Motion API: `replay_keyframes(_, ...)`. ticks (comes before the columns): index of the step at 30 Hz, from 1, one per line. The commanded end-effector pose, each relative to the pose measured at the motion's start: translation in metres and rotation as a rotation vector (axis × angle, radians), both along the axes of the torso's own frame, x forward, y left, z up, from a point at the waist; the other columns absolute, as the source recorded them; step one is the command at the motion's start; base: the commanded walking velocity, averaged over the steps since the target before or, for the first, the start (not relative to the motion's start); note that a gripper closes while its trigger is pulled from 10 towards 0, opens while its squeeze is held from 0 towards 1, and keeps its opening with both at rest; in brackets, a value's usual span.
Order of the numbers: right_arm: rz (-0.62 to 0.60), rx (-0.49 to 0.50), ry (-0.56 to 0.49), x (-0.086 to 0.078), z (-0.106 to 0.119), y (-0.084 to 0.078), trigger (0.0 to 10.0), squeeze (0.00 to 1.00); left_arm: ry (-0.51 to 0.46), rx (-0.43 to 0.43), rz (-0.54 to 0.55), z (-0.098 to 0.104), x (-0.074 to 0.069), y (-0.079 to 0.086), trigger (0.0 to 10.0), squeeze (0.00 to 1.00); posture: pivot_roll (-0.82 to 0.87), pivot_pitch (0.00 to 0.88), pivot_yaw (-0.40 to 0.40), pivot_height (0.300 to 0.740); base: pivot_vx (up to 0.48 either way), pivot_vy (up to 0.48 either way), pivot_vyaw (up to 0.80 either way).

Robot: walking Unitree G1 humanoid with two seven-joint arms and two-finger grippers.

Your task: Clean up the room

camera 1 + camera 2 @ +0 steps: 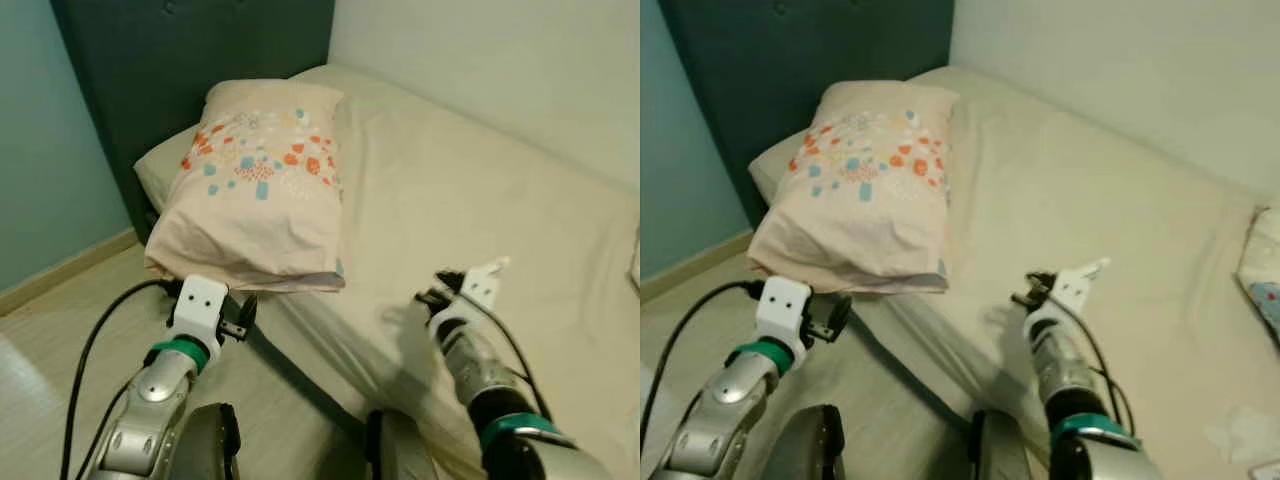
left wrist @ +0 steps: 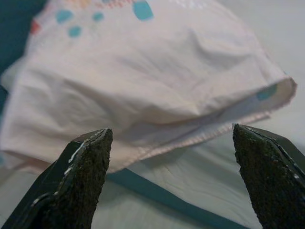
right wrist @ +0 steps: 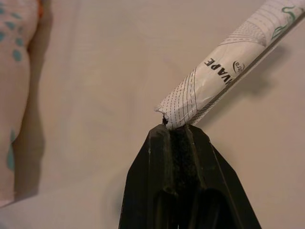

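Bed (image 1: 480,180) with a plain cream sheet takes up the head views from the centre out toward three o'clock, set against a pale wall (image 1: 500,60). Dark teal headboard (image 1: 180,60) rises at twelve o'clock, with a lighter blue-green wall (image 1: 40,130) at nine o'clock and pale wooden floor (image 1: 50,340) toward seven o'clock. A pillow (image 1: 255,190) in a pinkish case dotted with orange and blue shapes lies at about eleven o'clock on the bed, its open hem overhanging the mattress edge; the sheet-covered corner of the mattress shows underneath it. At three o'clock in the right eye view, the corner of another patterned cushion (image 1: 1265,270) peeks in.

The left claw (image 1: 238,322) hovers at seven o'clock, just short of the pillow's hem, its fingers (image 2: 81,176) spread wide apart with nothing between them. The right claw (image 3: 176,131) sits at five o'clock above the sheet, pinched closed on the torn end of a white paper wrapper (image 3: 224,71) printed with fine lines and green marks. The wrapper sticks out past the fingertips, casting a shadow on the sheet.
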State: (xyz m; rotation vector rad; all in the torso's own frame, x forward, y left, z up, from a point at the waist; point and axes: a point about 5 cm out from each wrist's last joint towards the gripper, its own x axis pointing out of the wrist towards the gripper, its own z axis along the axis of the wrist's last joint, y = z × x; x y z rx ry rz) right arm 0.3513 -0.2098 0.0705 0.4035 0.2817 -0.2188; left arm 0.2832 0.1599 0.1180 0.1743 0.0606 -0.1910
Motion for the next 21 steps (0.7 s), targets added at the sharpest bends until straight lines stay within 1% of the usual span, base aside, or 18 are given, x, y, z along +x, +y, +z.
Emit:
replay_keyframes(1, -0.039, 0.04, 0.045, -0.005, -0.008, -0.006, 10.0, 0.0, 0.022, -0.001, -0.021, -0.002, -0.005, 0.001, 10.0, 0.0, 0.23, 0.028, -0.026, 0.52, 0.0, 0.0, 0.0)
replay_keyframes(2, -0.039, 0.04, 0.045, -0.005, -0.008, -0.006, 10.0, 0.0, 0.022, -0.001, -0.021, -0.002, -0.005, 0.001, 10.0, 0.0, 0.23, 0.028, -0.026, 0.52, 0.0, 0.0, 0.0)
replay_keyframes(3, -0.078, 0.062, 0.051, -0.005, -0.007, -0.013, 10.0, 0.0, 0.016, 0.008, -0.029, 0.0, -0.008, 0.005, 10.0, 0.0, 0.24, 0.043, -0.01, 0.52, 0.0, 0.0, 0.0)
replay_keyframes(4, -0.147, 0.1, 0.06, -0.008, -0.008, -0.022, 10.0, 0.0, 0.018, 0.014, -0.035, 0.002, -0.013, 0.011, 10.0, 0.0, 0.24, 0.054, 0.013, 0.52, 0.0, 0.0, 0.0)
replay_keyframes(5, -0.147, 0.1, 0.06, -0.008, -0.008, -0.022, 10.0, 0.0, 0.018, 0.014, -0.035, 0.002, -0.013, 0.011, 10.0, 0.0, 0.24, 0.054, 0.013, 0.52, 0.0, 0.0, 0.0)
replay_keyframes(6, -0.263, 0.155, 0.087, -0.015, -0.012, -0.039, 10.0, 0.0, 0.033, 0.023, -0.058, 0.003, -0.017, 0.017, 10.0, 0.0, 0.23, 0.062, 0.022, 0.52, 0.0, 0.0, 0.0)
replay_keyframes(7, -0.263, 0.155, 0.087, -0.015, -0.012, -0.039, 10.0, 0.0, 0.033, 0.023, -0.058, 0.003, -0.017, 0.017, 10.0, 0.0, 0.23, 0.062, 0.022, 0.52, 0.0, 0.0, 0.0)
replay_keyframes(8, -0.286, 0.163, 0.094, -0.017, -0.013, -0.043, 10.0, 0.0, 0.038, 0.023, -0.066, 0.003, -0.018, 0.018, 10.0, 0.0, 0.23, 0.062, 0.022, 0.52, 0.0, 0.0, 0.0)
replay_keyframes(11, -0.243, 0.101, 0.088, -0.016, -0.012, -0.042, 10.0, 0.0, 0.032, -0.002, -0.093, 0.005, -0.017, 0.012, 10.0, 0.0, 0.21, 0.068, 0.025, 0.52, 0.0, 0.0, 0.0)
replay_keyframes(12, -0.202, 0.063, 0.07, -0.014, -0.011, -0.038, 10.0, 0.0, 0.035, -0.016, -0.095, 0.004, -0.016, 0.01, 10.0, 0.0, 0.18, 0.067, 0.019, 0.52, 0.0, 0.0, 0.0)
replay_keyframes(13, -0.202, 0.063, 0.07, -0.014, -0.011, -0.038, 10.0, 0.0, 0.035, -0.016, -0.095, 0.004, -0.016, 0.01, 10.0, 0.0, 0.18, 0.067, 0.019, 0.52, 0.0, 0.0, 0.0)
replay_keyframes(14, -0.165, 0.034, 0.042, -0.013, -0.009, -0.033, 10.0, 0.0, 0.044, -0.032, -0.091, 0.001, -0.016, 0.008, 10.0, 0.0, 0.17, 0.064, 0.017, 0.52, 0.0, 0.0, 0.0)
replay_keyframes(16, -0.079, -0.04, -0.032, -0.01, -0.005, -0.019, 10.0, 0.0, 0.064, -0.051, -0.075, -0.005, -0.015, 0.002, 10.0, 0.0, 0.15, 0.052, 0.01, 0.52, 0.0, 0.0, 0.0)
replay_keyframes(17, -0.02, -0.099, -0.072, -0.01, -0.004, -0.009, 10.0, 0.0, 0.068, -0.063, -0.063, -0.008, -0.014, 0.0, 10.0, 0.0, 0.14, 0.042, 0.002, 0.52, 0.0, 0.0, 0.0)
replay_keyframes(18, 0.051, -0.146, -0.127, -0.013, -0.004, 0.005, 10.0, 0.0, 0.07, -0.068, -0.048, -0.01, -0.013, -0.002, 10.0, 0.0, 0.13, 0.033, -0.006, 0.52, 0.0, 0.0, 0.0)
replay_keyframes(19, 0.051, -0.146, -0.127, -0.013, -0.004, 0.005, 10.0, 0.0, 0.07, -0.068, -0.048, -0.01, -0.013, -0.002, 10.0, 0.0, 0.13, 0.033, -0.006, 0.52, 0.0, 0.0, 0.0)
replay_keyframes(21, 0.151, -0.206, -0.199, -0.021, -0.004, 0.026, 10.0, 0.0, 0.079, -0.063, -0.026, -0.014, -0.013, -0.005, 10.0, 0.0, 0.12, 0.02, -0.015, 0.52, 0.0, 0.0, 0.0)
